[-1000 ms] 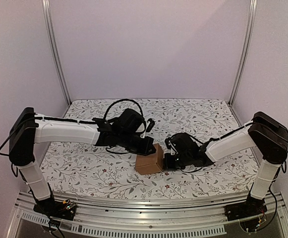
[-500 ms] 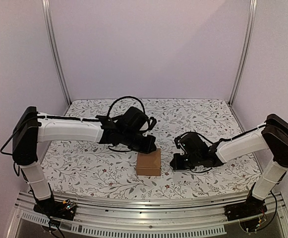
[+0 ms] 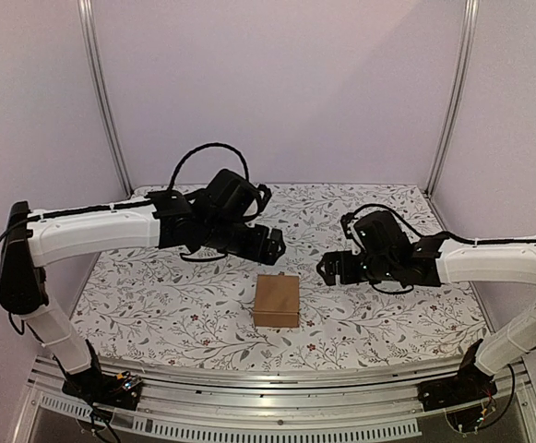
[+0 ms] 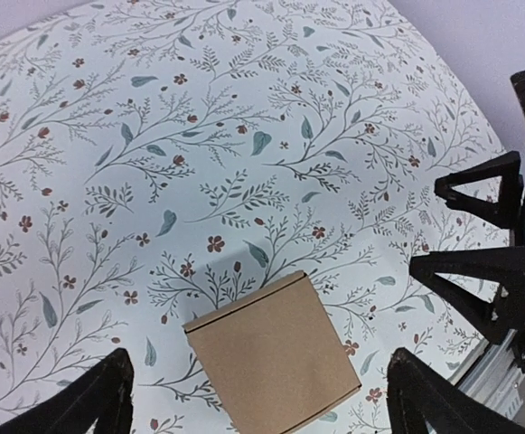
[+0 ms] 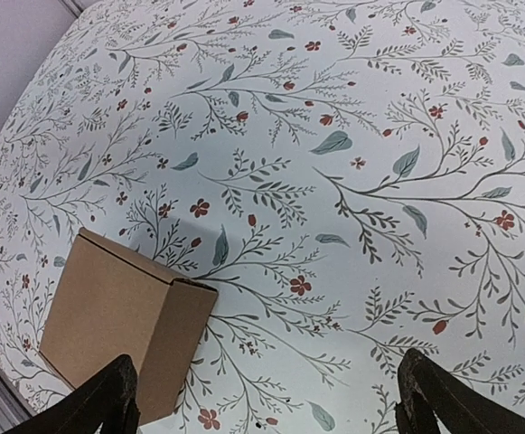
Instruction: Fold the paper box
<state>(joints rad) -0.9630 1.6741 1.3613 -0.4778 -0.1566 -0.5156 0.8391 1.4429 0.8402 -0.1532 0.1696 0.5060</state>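
Note:
The paper box (image 3: 277, 301) stands as a closed, squarish brown carton on the flowered table, near the front middle. Nothing touches it. My left gripper (image 3: 272, 245) hovers above and behind it to the left, open; in the left wrist view the paper box (image 4: 271, 362) lies below, between the spread left gripper (image 4: 257, 366) fingers. My right gripper (image 3: 327, 268) hangs open to the carton's right and slightly behind. In the right wrist view the paper box (image 5: 108, 316) sits at the lower left, beside the left finger of the open right gripper (image 5: 267, 384).
The flowered tablecloth (image 3: 369, 323) covers the table. Pale walls and two metal posts (image 3: 101, 92) close in the back and sides. A metal rail (image 3: 277, 406) runs along the near edge. The right gripper's open fingers (image 4: 479, 271) show at the right of the left wrist view.
Both grippers, shut and close to the carton a second ago, have opened and risen away from it, the left back-left, the right back-right. The carton turned slightly and stands alone.

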